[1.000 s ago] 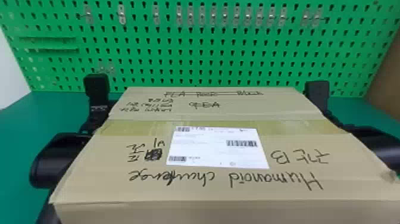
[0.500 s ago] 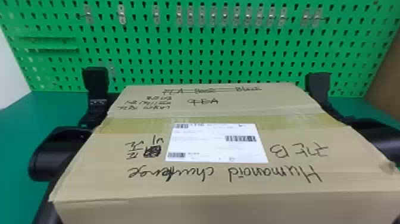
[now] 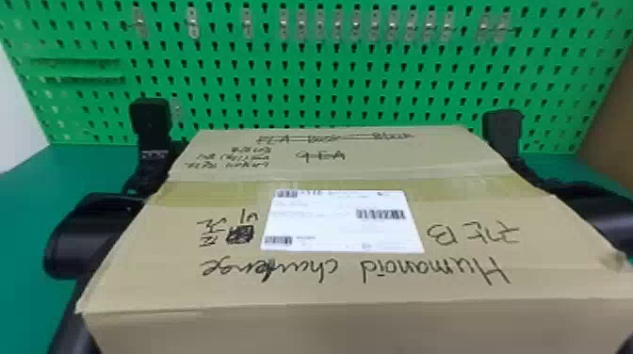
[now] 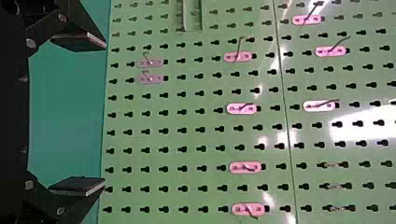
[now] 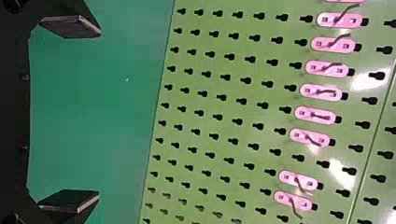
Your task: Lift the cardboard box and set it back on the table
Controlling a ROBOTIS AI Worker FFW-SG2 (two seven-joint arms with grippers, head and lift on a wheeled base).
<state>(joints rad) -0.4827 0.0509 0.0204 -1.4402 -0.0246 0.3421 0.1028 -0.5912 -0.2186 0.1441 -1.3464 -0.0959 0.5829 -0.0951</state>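
Observation:
My left gripper (image 3: 150,122) is beyond the far left corner of the cardboard box (image 3: 348,282), and my right gripper (image 3: 504,129) is beyond the far right one. The closed box, with a white label and handwriting on top, lies between my two arms, which run along its sides. Its underside is hidden, so its height over the table cannot be told. Widely parted fingers mark the left gripper (image 4: 105,114) in the left wrist view, with nothing between them. In the right wrist view, the right gripper (image 5: 99,113) is likewise open and holds nothing.
Behind the box stands a green pegboard (image 3: 329,89) with small hooks along its upper part. Green table surface (image 3: 28,188) shows left of the box. A brown panel (image 3: 607,108) stands at the far right.
The box has shifted a little upward in the head view, its far edge most clearly. Both arms and grippers have risen along with it.

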